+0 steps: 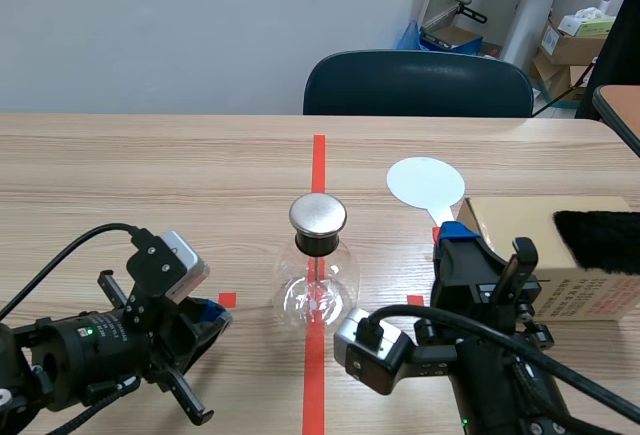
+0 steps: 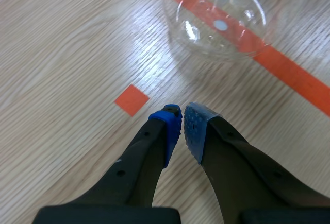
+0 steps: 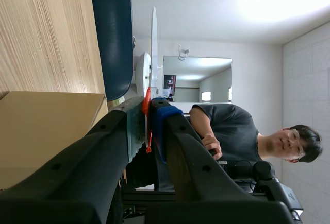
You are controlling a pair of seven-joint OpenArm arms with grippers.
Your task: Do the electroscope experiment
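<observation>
Holding the white round paddle (image 1: 425, 183) clenched in your right end effector (image 1: 455, 235), you hadn't yet brought it to the round glass metal-capped electroscope flask (image 1: 318, 280) standing on the tabletop (image 1: 150, 175); your left end effector (image 2: 183, 120) lay closed and empty nearby.

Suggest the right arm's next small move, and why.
Probably swing the white paddle, clamped in the right end effector, over to the black fur on the box to rub it; it touches neither fur nor electroscope now.
</observation>
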